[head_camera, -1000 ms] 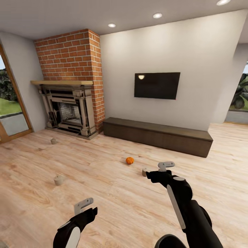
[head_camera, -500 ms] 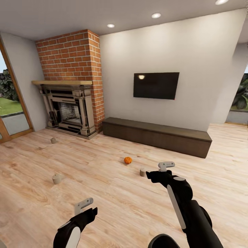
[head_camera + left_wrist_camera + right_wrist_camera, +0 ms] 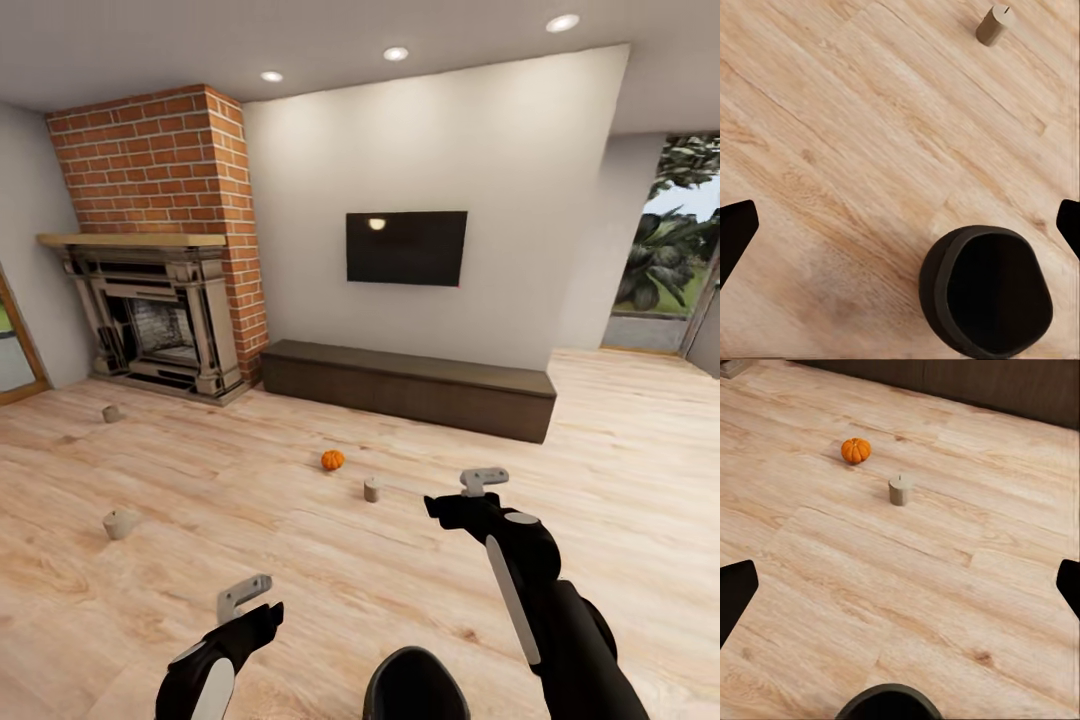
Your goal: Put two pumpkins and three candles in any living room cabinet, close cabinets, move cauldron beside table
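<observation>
One orange pumpkin (image 3: 332,459) sits on the wood floor in front of the long dark cabinet (image 3: 410,385), whose fronts are shut. A tan candle (image 3: 372,489) stands just right of it, and two more candles (image 3: 120,524) (image 3: 111,413) stand to the left near the fireplace. The black cauldron (image 3: 415,685) is on the floor between my arms, close to my base. My left gripper (image 3: 245,598) and right gripper (image 3: 482,483) hover open and empty above the floor. The right wrist view has the pumpkin (image 3: 856,450), a candle (image 3: 900,490) and the cauldron rim (image 3: 889,703). Under the left gripper (image 3: 900,225) lies the cauldron (image 3: 986,292).
A brick fireplace (image 3: 160,300) fills the left corner and a TV (image 3: 405,247) hangs above the cabinet. A glass opening (image 3: 665,270) to the garden is at the right. Open wood floor stretches between me and the cabinet.
The whole picture has slid left, so the camera has turned right. The cauldron's rim has come further into view at the bottom. Both arms hold the same pose.
</observation>
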Controlling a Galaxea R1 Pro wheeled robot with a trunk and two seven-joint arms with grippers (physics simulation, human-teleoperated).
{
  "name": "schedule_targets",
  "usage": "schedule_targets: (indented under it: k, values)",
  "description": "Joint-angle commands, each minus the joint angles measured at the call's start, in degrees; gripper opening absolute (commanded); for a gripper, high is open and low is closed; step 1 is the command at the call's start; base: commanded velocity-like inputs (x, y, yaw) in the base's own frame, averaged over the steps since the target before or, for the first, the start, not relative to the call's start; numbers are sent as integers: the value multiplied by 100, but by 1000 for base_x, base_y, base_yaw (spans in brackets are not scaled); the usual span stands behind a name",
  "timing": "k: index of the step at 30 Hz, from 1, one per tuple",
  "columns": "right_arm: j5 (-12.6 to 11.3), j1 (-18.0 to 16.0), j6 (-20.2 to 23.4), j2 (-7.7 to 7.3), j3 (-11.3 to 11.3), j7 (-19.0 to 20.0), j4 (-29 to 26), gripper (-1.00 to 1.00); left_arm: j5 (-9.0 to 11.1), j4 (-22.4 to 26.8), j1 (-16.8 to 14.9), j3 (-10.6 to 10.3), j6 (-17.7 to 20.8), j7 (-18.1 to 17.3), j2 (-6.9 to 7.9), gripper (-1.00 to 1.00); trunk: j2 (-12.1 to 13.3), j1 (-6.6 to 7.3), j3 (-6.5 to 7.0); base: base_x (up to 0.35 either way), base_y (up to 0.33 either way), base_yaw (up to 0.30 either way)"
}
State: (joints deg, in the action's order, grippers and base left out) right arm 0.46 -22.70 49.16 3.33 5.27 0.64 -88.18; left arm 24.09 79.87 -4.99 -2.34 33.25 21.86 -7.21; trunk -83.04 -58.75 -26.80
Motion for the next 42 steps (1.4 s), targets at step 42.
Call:
schedule_targets:
  k: [42]
  values:
    - [7, 2, 32, -6, -9, 7, -110, 100, 70, 19, -2, -12, 6, 46, 8, 100, -4, 2, -7, 37, -201, -299]
